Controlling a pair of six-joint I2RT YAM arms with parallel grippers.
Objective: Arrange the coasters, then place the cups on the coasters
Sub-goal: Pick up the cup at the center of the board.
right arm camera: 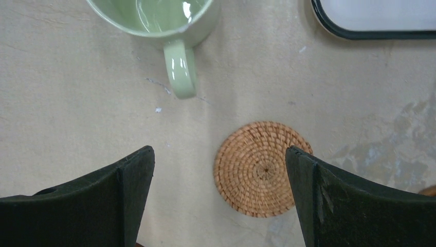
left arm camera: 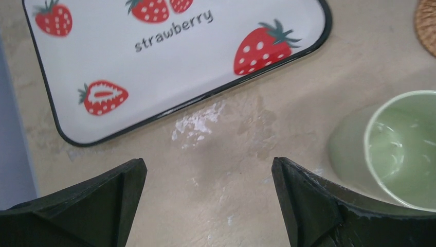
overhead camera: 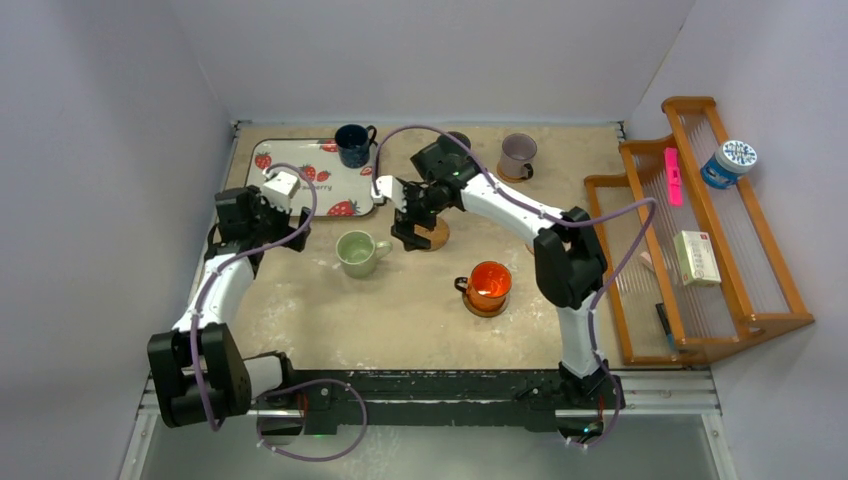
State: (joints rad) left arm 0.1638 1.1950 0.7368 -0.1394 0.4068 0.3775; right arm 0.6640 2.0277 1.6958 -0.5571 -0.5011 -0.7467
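Observation:
My right gripper (overhead camera: 410, 235) (right arm camera: 220, 154) hangs open over a woven coaster (overhead camera: 438, 236) (right arm camera: 259, 167), which lies nearer its right finger. The pale green cup (overhead camera: 357, 252) (right arm camera: 154, 15) (left arm camera: 401, 149) stands on bare table, handle towards the coaster. My left gripper (overhead camera: 285, 222) (left arm camera: 208, 170) is open and empty above the table, between the tray and that cup. The orange cup (overhead camera: 489, 284) sits on a coaster (overhead camera: 485, 308). At the back, the mauve-grey cup (overhead camera: 517, 155) also rests on a coaster. The navy cup (overhead camera: 352, 143) stands on the tray. A dark cup (overhead camera: 461, 139) peeks from behind the right arm.
The white strawberry-print tray (overhead camera: 300, 165) (left arm camera: 169, 67) (right arm camera: 370, 20) lies at the back left. A wooden rack (overhead camera: 700, 300) fills the right side, holding a blue-and-white jar (overhead camera: 728, 163), a pink item (overhead camera: 673, 175) and a small box (overhead camera: 697, 257). Walls close in on three sides.

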